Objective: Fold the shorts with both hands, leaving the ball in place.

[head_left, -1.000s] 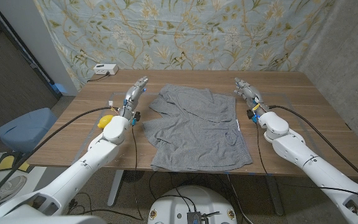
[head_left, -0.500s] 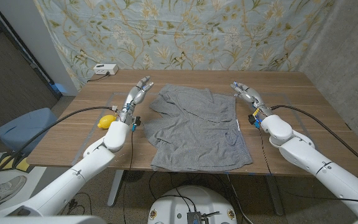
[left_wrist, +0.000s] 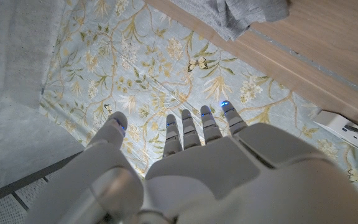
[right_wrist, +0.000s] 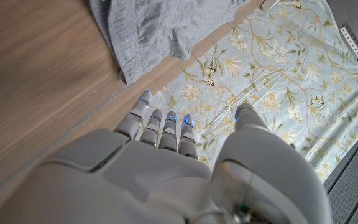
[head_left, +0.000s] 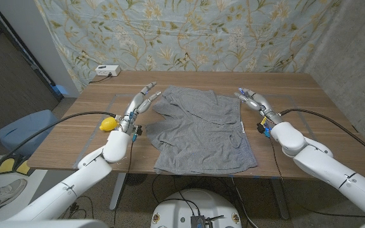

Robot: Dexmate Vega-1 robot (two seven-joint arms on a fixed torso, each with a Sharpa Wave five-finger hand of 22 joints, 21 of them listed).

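Grey shorts (head_left: 198,129) lie spread and rumpled across the middle of the wooden table (head_left: 309,95), waistband toward the right. A yellow ball (head_left: 108,123) sits on the table beside my left forearm. My left hand (head_left: 142,101) hovers open at the shorts' far left corner, fingers spread toward the cloth. My right hand (head_left: 251,98) is open beside the far right corner, holding nothing. In the left wrist view the left hand (left_wrist: 191,140) shows extended fingers and a bit of the shorts (left_wrist: 241,15). The right wrist view shows the right hand (right_wrist: 166,134) near the shorts' edge (right_wrist: 148,31).
A white power strip (head_left: 105,70) lies at the table's far left corner, also seen as a white box (left_wrist: 347,130). A floral curtain (head_left: 189,31) hangs behind the table. A blue bin (head_left: 27,130) stands on the floor at the left.
Both hands have moved inward toward the shorts' far corners, the left one to the right and the right one slightly nearer. The shorts and ball have not moved.
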